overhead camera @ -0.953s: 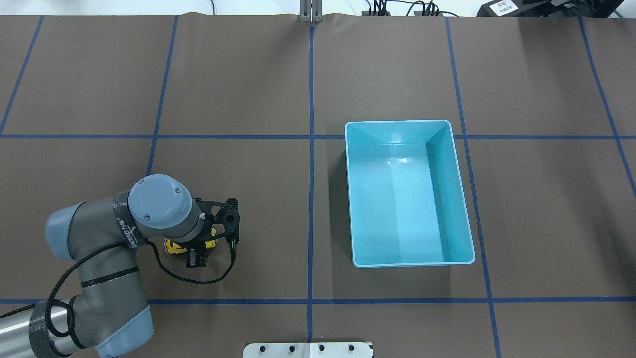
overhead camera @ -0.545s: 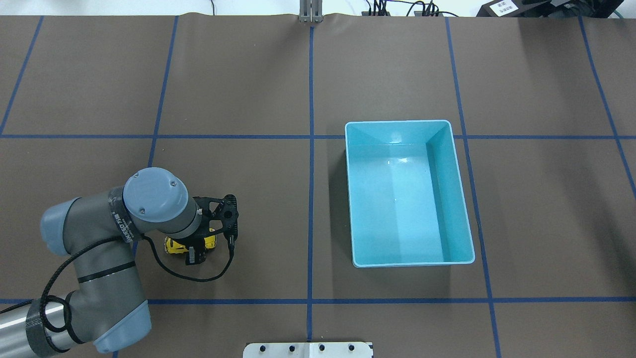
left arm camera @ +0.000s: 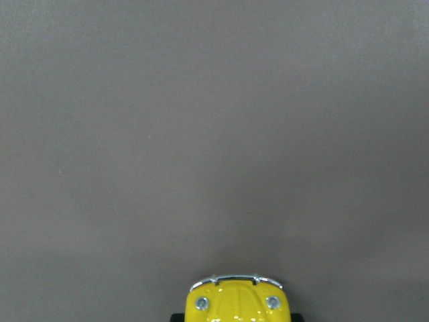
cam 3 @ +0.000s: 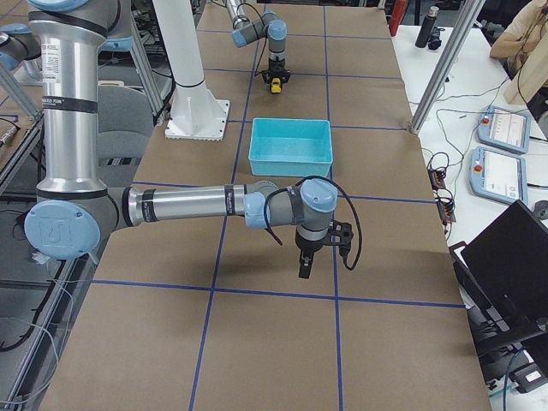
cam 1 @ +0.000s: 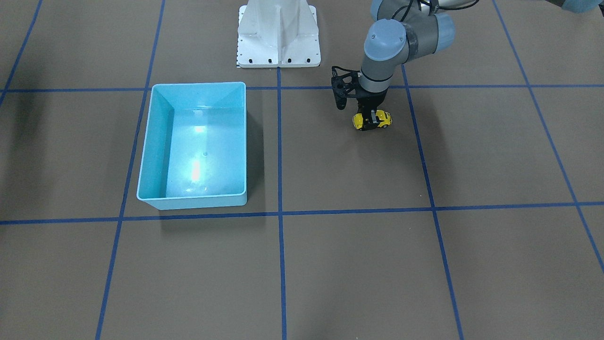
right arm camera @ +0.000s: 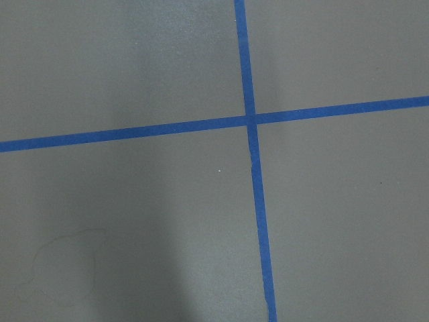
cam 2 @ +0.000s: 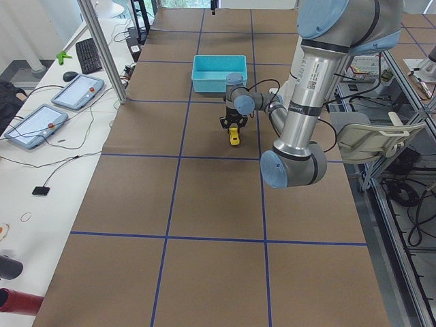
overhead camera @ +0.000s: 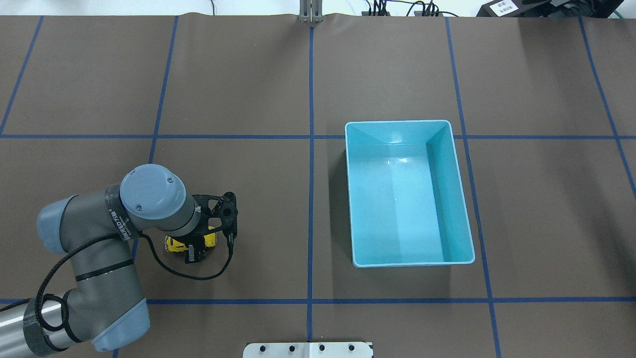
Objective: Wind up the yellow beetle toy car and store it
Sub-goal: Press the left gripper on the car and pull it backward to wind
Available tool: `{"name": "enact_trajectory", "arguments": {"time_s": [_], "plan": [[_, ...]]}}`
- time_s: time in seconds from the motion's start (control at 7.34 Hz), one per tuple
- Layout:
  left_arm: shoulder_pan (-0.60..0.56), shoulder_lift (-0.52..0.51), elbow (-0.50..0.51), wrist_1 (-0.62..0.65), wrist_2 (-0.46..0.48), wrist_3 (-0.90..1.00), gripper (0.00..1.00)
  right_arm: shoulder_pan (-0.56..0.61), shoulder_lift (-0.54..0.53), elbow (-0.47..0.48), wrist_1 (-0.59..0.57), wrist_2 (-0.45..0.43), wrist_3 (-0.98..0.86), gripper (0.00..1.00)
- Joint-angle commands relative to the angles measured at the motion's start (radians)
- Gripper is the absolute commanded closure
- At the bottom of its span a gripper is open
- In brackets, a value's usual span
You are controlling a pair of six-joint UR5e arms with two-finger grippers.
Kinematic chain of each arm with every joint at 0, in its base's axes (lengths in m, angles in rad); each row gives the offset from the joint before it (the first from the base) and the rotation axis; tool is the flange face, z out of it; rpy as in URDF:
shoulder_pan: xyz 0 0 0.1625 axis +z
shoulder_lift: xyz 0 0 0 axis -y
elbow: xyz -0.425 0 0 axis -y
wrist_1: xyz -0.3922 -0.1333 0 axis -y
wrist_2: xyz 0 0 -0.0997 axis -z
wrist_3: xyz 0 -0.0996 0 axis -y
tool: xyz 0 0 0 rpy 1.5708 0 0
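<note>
My left gripper (cam 1: 372, 119) has its jaws closed narrow across the flanks of the yellow beetle toy car (left arm camera: 236, 303). The car sits between them, down at the table (overhead camera: 278, 199), with its nose poking out past my fingers. I judge that lifting is the step in hand, and that it calls for raising the car in a firm grip. If I press too lightly, the wheels skid over the brown cover without loading the spring. If I press too hard, the rounded, glossy body may squirt out of my hold. If my grip slackens once the car is raised, it drops back to the table. The light blue bin (overhead camera: 410, 121) lies well off to one side, a long carry. My right gripper (cam 3: 306, 257) hangs far away, and I cannot tell how its jaws stand.
</note>
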Motion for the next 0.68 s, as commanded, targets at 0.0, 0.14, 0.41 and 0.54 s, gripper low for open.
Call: {"name": "enact_trajectory", "arguments": {"time_s": [0.0,0.14,0.41,0.54], "plan": [[-0.003,0.0,-0.02,-0.015,0.0,0.001,0.76,-0.002,0.011,0.007,0.001,0.003,-0.004,0.0],[-0.004,0.005,-0.018,-0.053,0.001,0.0,0.76,-0.002,0.011,0.008,0.003,0.003,-0.006,0.0],[-0.004,0.032,-0.014,-0.141,0.001,0.0,0.75,-0.002,0.011,0.001,0.003,0.002,-0.006,0.0],[-0.004,0.049,-0.011,-0.176,0.001,0.0,0.75,-0.002,0.011,0.002,0.003,0.003,-0.006,0.0]]}}
